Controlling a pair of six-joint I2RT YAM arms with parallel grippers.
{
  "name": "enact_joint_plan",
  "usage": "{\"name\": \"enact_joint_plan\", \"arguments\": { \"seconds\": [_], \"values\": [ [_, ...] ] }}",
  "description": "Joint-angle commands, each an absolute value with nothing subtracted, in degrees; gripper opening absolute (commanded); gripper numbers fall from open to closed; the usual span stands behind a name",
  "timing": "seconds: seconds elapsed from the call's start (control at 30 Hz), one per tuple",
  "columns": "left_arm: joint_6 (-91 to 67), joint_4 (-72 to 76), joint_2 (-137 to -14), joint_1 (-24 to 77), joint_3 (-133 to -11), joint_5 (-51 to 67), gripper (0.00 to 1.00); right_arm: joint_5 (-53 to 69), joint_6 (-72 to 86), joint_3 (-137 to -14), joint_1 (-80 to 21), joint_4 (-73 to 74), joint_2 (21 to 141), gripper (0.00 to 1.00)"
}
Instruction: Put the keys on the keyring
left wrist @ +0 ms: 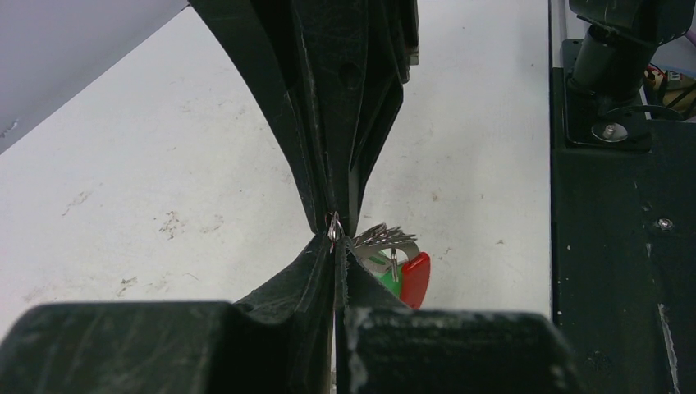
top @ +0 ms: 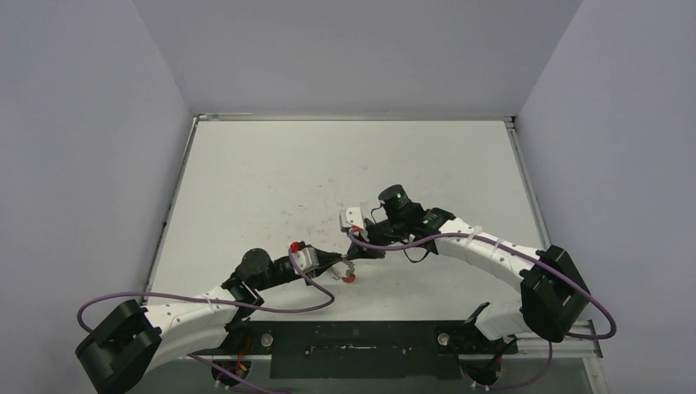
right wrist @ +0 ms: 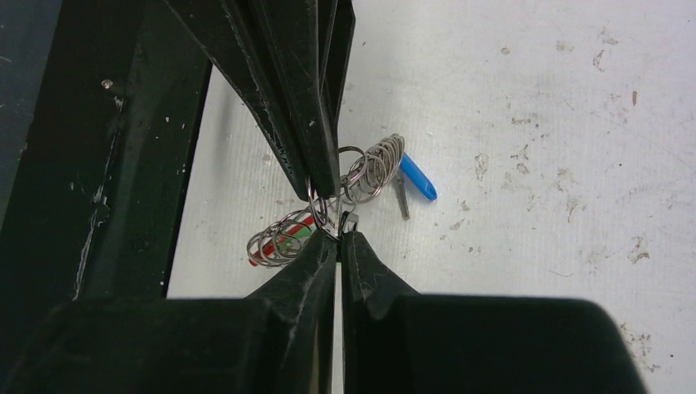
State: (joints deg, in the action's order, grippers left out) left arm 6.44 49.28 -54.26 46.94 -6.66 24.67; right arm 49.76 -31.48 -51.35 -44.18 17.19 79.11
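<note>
The left gripper point(left wrist: 335, 246) is pressing its dark, scuffed fingers fully together on a turn of the keyring point(right wrist: 373, 171), low over the near-middle of the white, smudged table point(top: 328, 164). The keyring is hanging between the two arms. It is a springy loop of thin silvery wire coils with a glossy red key head hanging from it, clear of the tabletop. A green key point(left wrist: 389, 284) with a smooth plastic head is tucked against that red part; whether it is threaded on I cannot tell. The right gripper point(right wrist: 339, 238) is meeting the left one tip to tip, its jaws likewise clamped tight on the coil. Just to the right, the blue key point(right wrist: 417, 177) — a wedge-shaped plastic head on a slim metal shaft — is hanging at the coil's end, seemingly already strung. By my reckoning the threading is well along, with the blue key at least already on.
</note>
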Motion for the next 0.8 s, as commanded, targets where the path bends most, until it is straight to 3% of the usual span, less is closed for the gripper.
{"name": "enact_joint_plan", "arguments": {
  "seconds": [0.0, 0.43, 0.47, 0.7, 0.77],
  "values": [
    [6.0, 54.1, -53.7, 47.2, -7.1, 24.9, 0.00, 51.2, -32.9, -51.8, -43.9, 16.9, 80.5, 0.00],
    [5.8, 54.5, -53.5, 47.2, -6.8, 24.0, 0.00, 45.7, -32.9, -50.0, -44.3, 16.6, 79.0, 0.00],
    [5.9, 54.5, -53.5, 47.2, -6.7, 24.0, 0.00, 45.6, -32.5, -49.4, -44.2, 15.1, 78.0, 0.02],
    [5.9, 54.1, -53.5, 47.2, -6.8, 24.0, 0.00, 44.1, -28.3, -44.2, -44.0, 5.2, 68.2, 0.46],
    [6.0, 53.9, -53.8, 47.2, -7.0, 24.1, 0.00, 44.7, -27.3, -43.8, -44.0, 3.9, 67.5, 0.50]
  ]
}}
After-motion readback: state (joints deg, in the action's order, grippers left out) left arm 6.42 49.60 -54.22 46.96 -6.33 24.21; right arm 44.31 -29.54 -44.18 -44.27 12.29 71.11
